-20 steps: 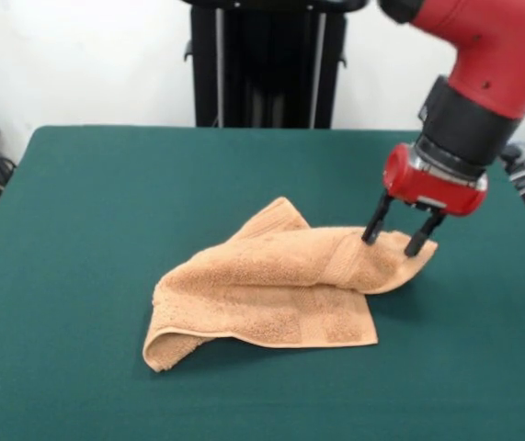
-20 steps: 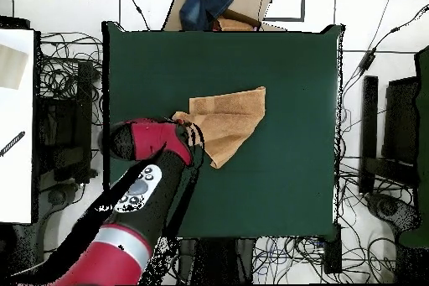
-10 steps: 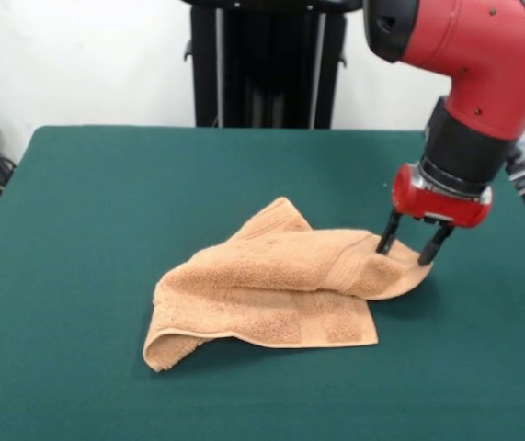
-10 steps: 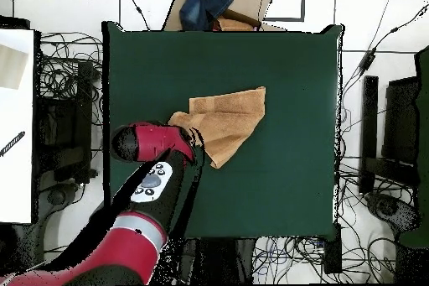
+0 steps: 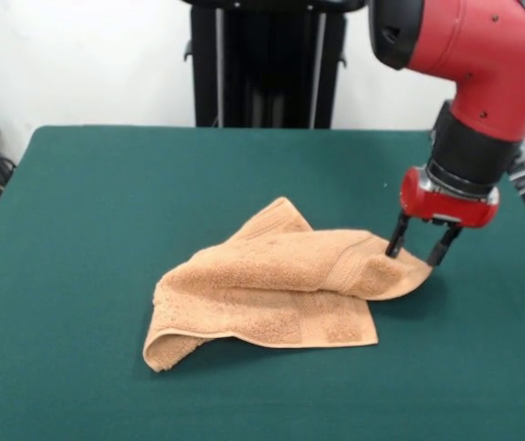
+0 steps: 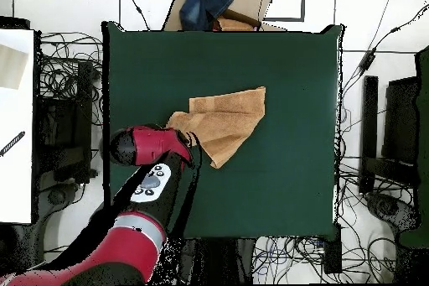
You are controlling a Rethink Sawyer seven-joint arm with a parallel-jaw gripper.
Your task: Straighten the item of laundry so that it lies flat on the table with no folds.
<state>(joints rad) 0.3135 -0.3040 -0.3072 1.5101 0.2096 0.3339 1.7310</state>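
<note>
while the peach-orange towel [image 5: 276, 289] lies crumpled near the middle of the dark green table [image 5: 106, 202], i see my arm [image 5: 469, 64] reaching down from the upper right of the front view. the gripper [image 5: 422, 248] sits at the towel's right-hand corner, its two black fingers [image 5: 397, 235] spread apart and straddling the cloth's pointed tip, not pinched together. i cannot tell whether either finger actually presses on the fabric. the towel is folded over itself: one layer drapes across another, a woven band shows on the lower layer near the front edge, a corner peaks up toward the back, and the left end curls under. from overhead, the towel [image 6: 224, 119] rests left of the table's [image 6: 285, 182] centre, with the red wrist [image 6: 151, 144] covering its corner nearest the table's left edge.
</note>
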